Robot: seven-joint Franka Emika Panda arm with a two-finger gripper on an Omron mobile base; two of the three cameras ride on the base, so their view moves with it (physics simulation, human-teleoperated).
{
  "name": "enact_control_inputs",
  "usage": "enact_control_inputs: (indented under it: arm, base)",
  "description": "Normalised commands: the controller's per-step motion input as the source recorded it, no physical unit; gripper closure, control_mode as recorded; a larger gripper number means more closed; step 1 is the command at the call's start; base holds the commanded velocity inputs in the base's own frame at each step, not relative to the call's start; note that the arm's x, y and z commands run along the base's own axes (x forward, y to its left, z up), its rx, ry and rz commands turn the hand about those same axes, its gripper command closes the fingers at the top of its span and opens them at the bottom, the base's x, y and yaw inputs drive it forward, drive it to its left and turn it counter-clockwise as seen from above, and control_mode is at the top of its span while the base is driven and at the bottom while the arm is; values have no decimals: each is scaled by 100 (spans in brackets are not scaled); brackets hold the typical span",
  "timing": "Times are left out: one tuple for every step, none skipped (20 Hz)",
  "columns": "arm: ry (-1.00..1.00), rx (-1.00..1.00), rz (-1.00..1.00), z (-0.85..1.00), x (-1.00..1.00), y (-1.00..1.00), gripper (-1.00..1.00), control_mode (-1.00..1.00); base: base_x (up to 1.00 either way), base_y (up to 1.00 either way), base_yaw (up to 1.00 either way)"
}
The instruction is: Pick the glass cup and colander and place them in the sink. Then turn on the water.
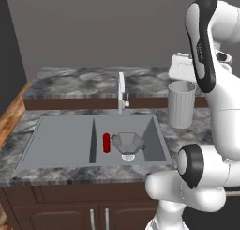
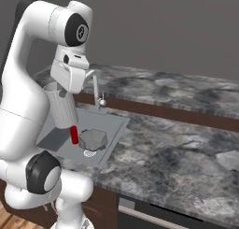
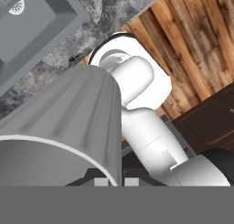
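The glass cup [image 1: 181, 103] [image 2: 63, 109] hangs upright in the air, over the counter just right of the sink [image 1: 61, 140] [image 2: 115, 122]. My gripper [image 1: 185, 83] [image 2: 62, 90] is shut on its rim from above. In the hand view the ribbed cup [image 3: 68, 122] runs away from the gripper [image 3: 112, 182], with a corner of the sink [image 3: 32, 31] beyond it. The colander [image 1: 127, 143] [image 2: 93, 139] sits in the right basin over the drain. No water is in view at the faucet [image 1: 121, 90] [image 2: 97, 90].
A small red cylinder [image 1: 106, 142] [image 2: 74, 135] stands in the basin just left of the colander, by the divider. Marbled counter [image 1: 84, 81] [image 2: 177, 144] surrounds the sink. Dark cabinet fronts and a wooden floor [image 3: 192, 40] lie below.
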Motion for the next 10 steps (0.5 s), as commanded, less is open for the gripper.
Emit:
enact_control_inputs:
  arm:
    - [0,0,0,0,0,0,100,100]
    - [0,0,0,0,0,0,100,100]
    - [0,0,0,0,0,0,100,100]
    - [0,0,0,0,0,0,100,100]
    - [0,0,0,0,0,0,100,100]
    - [0,0,0,0,0,0,100,100]
    - [0,0,0,0,0,0,100,100]
    - [0,0,0,0,0,0,100,100]
    - [0,0,0,0,0,0,100,100]
    - [0,0,0,0,0,0,100,100]
  base:
    - [67,-11,19]
    - [68,0,10]
    - [72,8,0]
    - [76,21,0]
    - [75,39,-1]
    - [76,44,-3]
    - [69,50,-5]
    - [67,51,-6]
    - [70,55,-7]
    - [66,65,-9]
